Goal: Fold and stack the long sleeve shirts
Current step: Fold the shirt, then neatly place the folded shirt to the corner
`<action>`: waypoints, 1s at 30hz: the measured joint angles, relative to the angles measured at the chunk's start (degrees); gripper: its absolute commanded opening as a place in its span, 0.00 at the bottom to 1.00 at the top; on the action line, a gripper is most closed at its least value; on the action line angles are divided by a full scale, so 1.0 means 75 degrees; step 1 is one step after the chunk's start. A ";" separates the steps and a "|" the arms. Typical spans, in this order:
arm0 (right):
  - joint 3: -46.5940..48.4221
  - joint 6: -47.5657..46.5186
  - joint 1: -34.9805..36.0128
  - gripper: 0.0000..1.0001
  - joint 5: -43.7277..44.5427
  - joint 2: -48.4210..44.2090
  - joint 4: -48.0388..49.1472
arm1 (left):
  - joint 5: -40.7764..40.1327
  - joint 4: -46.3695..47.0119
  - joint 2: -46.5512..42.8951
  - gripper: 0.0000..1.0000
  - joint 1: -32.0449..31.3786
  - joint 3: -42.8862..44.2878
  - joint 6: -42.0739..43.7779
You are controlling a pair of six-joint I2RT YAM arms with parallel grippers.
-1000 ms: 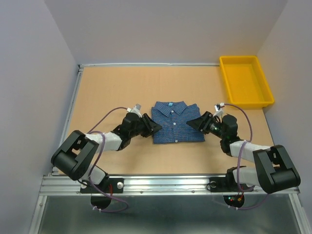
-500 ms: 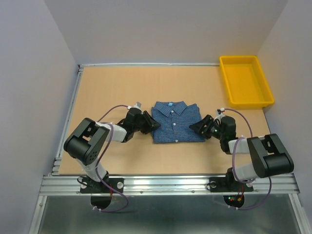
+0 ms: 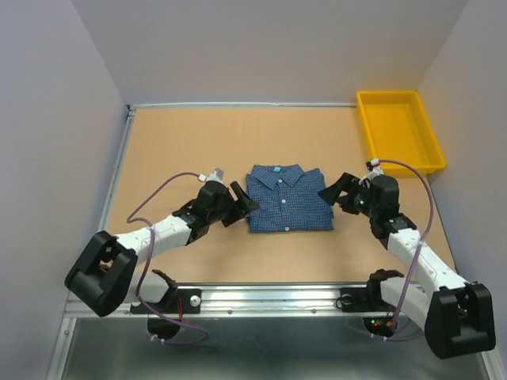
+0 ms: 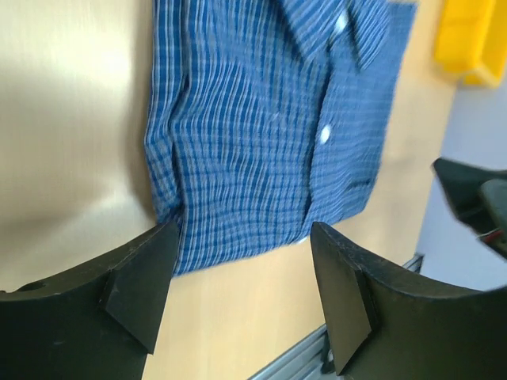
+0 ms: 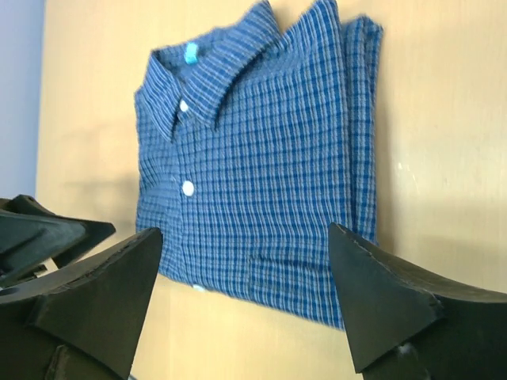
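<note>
One long sleeve shirt of blue check cloth lies folded into a neat rectangle at the table's middle, collar toward the far side and buttons up. It shows in the left wrist view and the right wrist view too. My left gripper hovers just off its left edge, open, with the shirt's near left corner showing between its black fingers. My right gripper stands open by the shirt's right edge, nothing between its fingers. Neither touches the cloth.
A yellow tray sits at the table's far right, its inside bare; a corner of it shows in the left wrist view. The tan table has a metal rail along its near edge.
Both grippers have opened wider and drawn slightly back and up from the shirt's side edges. The folded shirt has stayed where it was.
</note>
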 measured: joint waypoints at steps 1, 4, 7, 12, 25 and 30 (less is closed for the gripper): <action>0.0023 -0.0070 0.0000 0.93 0.0009 -0.0125 -0.0291 | -0.0055 -0.0157 0.0044 0.79 -0.0172 -0.0006 -0.0026; 0.0026 -0.0213 0.0000 0.93 0.0006 -0.0463 -0.1128 | -0.0131 -0.0484 0.0382 0.74 -0.0428 -0.0023 -0.0070; 0.0026 -0.0297 0.0000 0.93 0.0006 -0.0836 -0.1562 | -0.0152 -0.0618 0.0924 0.70 -0.0440 -0.0015 -0.0128; 0.0032 -0.0417 0.0000 0.93 0.0006 -0.1154 -0.1865 | -0.0207 -0.0621 0.1667 0.58 -0.0455 0.0650 -0.0026; 0.0038 -0.0577 0.0000 0.93 0.0003 -0.1183 -0.2066 | -0.0157 -0.0863 0.2888 0.00 -0.0341 0.1751 0.0431; 0.0175 -0.0758 0.0000 0.93 -0.0055 -0.1174 -0.2127 | -0.0306 -0.1795 0.3334 0.00 0.0915 0.2725 0.1626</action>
